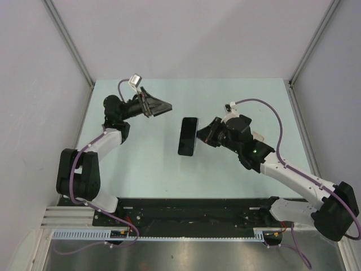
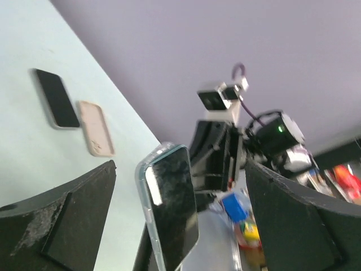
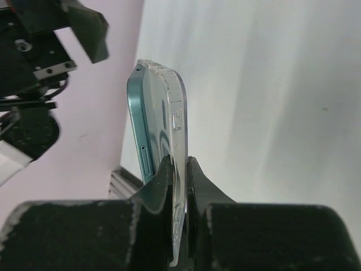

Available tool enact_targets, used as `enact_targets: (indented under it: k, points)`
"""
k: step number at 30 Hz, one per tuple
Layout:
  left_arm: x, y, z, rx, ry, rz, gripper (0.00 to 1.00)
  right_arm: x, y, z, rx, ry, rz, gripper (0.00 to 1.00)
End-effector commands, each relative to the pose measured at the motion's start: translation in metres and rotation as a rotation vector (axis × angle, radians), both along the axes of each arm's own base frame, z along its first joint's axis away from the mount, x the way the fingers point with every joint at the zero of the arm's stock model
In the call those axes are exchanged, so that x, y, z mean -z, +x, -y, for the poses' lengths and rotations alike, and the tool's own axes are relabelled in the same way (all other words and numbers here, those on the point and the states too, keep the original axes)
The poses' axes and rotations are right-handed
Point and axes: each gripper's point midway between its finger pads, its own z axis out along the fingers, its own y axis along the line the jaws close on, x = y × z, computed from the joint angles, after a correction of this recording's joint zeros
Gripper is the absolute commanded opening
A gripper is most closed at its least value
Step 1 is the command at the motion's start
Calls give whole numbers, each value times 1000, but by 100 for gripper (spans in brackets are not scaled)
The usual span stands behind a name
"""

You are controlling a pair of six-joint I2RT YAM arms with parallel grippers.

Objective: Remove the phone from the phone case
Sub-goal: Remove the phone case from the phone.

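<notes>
The phone point(image 1: 188, 136), dark-screened with a teal frame point(image 3: 141, 135), sits in a clear phone case point(image 3: 174, 121) and is held on edge above the table's middle. My right gripper point(image 1: 202, 135) is shut on the case's right side. In the right wrist view its fingertips point(image 3: 165, 172) pinch the clear case wall, and the teal frame lies just left of them. My left gripper point(image 1: 166, 107) hangs open up and left of the phone, touching nothing. The left wrist view shows the cased phone point(image 2: 169, 209) ahead, between that gripper's wide-spread fingers point(image 2: 79, 214).
The pale green table point(image 1: 141, 169) is bounded by grey walls on three sides. In the left wrist view a second dark phone point(image 2: 56, 99) and a beige case point(image 2: 96, 129) lie flat on a pale surface far off. The right arm's wrist camera point(image 2: 217, 99) faces the left gripper.
</notes>
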Motion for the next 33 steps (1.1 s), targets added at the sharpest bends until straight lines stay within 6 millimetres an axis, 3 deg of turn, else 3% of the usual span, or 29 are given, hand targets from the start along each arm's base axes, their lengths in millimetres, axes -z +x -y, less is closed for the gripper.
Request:
enact_targets:
  k: [1,4,9,10,14,20,26,29,33]
  points:
    - [6,29,-24,-209,61,-19,100,-5,9,35,139,-80,39,0]
    - [22,36,-30,-271,137,-95,100,17,10,61,211,-236,10,0]
    - [21,42,-37,-336,189,-95,100,69,4,88,259,-537,-90,0]
    - [20,41,-37,-339,194,-95,100,84,6,88,261,-593,-116,0]
    - [25,39,-37,-330,211,-116,100,110,6,76,195,-684,-157,0]
    - [43,38,-40,-340,257,-155,100,140,8,71,135,-805,-219,0]
    - [43,40,-41,-345,263,-157,100,168,8,70,105,-895,-277,9]
    - [41,41,-41,-348,268,-152,100,187,3,69,77,-931,-320,20]
    - [43,40,-41,-342,274,-155,100,213,-2,66,44,-958,-366,21]
